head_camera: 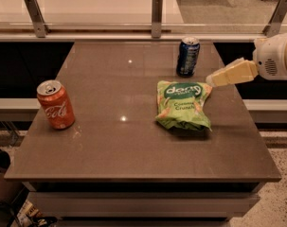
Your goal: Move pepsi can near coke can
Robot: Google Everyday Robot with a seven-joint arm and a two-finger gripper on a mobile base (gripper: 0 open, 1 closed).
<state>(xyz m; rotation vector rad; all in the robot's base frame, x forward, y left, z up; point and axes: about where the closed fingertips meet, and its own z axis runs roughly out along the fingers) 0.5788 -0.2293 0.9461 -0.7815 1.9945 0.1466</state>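
Observation:
The dark blue pepsi can [187, 56] stands upright at the back right of the brown table [119, 145]. The red-orange coke can [55, 104] stands upright near the table's left edge, far from the blue can. My gripper [215, 80] reaches in from the right with its cream tip above the table's right side. It is just right of the pepsi can, a little lower in the view, and holds nothing I can see.
A green snack bag [183, 104] lies flat between the pepsi can and the front right of the table, right under the gripper's tip. A glass rail with metal posts [156, 16] runs behind the table. The table drops off at the right edge.

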